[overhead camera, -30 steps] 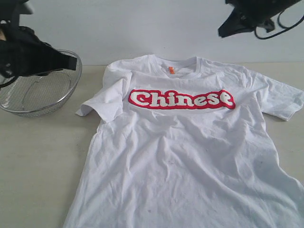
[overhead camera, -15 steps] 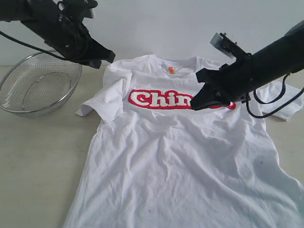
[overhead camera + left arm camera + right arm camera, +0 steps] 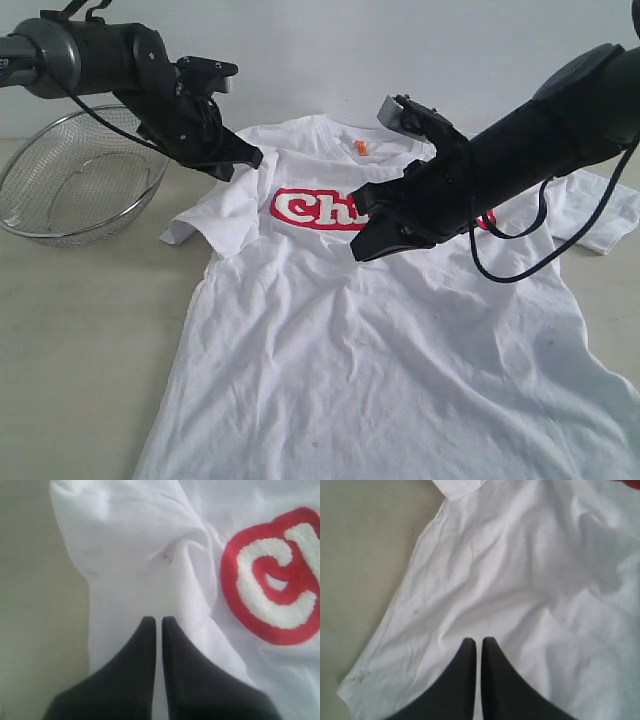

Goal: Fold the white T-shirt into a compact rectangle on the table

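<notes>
The white T-shirt (image 3: 380, 340) lies spread face up on the table (image 3: 80, 330), its red lettering partly hidden behind my right arm. My left gripper (image 3: 252, 158) is shut and hangs over the shirt's left shoulder, above the sleeve (image 3: 125, 565), with nothing between its fingers (image 3: 145, 645). My right gripper (image 3: 362, 250) is shut too, reaching across the chest toward the middle of the shirt (image 3: 520, 580). Its fingertips hover above the cloth and hold nothing. An orange neck tag (image 3: 361, 147) shows at the collar.
A wire mesh bowl (image 3: 75, 185) stands on the table at the far left, beside the left arm. Bare tabletop lies to the left of the shirt (image 3: 365, 555). The shirt's hem runs off the lower edge of the exterior view.
Both arms have come down from the upper corners and reached in over the shirt. The left went to the shoulder, the right swept leftward across the lettering. The shirt has not moved.
</notes>
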`<control>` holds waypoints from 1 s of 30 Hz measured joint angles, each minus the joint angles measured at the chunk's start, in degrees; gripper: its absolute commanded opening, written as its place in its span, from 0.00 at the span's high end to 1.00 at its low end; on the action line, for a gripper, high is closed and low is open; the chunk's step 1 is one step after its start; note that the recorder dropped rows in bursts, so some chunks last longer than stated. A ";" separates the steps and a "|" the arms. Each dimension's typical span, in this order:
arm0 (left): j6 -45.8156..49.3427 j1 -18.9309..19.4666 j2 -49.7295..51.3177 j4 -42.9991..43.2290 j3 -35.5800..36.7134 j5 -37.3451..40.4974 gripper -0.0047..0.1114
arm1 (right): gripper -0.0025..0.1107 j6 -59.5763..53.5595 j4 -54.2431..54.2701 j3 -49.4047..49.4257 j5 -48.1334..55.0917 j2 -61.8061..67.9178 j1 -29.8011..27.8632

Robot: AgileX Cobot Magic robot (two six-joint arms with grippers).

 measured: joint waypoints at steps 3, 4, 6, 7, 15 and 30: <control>0.00 0.38 2.69 2.29 -3.42 1.44 0.92 | 0.98 0.00 -0.35 0.09 -0.08 -0.13 0.00; 0.00 0.49 3.39 2.92 -4.39 1.95 0.92 | 0.98 0.00 -0.35 0.09 -0.08 -0.13 0.00; 0.00 0.49 5.12 4.03 -6.76 3.21 0.92 | 0.98 0.00 -0.35 0.09 -0.08 -0.13 0.00; 0.00 0.49 6.53 4.90 -8.63 4.27 0.92 | 0.98 -0.11 -0.35 0.09 -0.08 -0.13 0.00; 0.00 0.04 10.81 12.52 -13.20 8.03 0.92 | 0.98 -0.92 -0.48 0.09 -0.99 -0.13 0.00; 0.00 -1.72 12.20 14.16 -14.00 7.61 0.92 | 0.98 -1.35 -0.48 0.09 -1.37 -0.13 0.00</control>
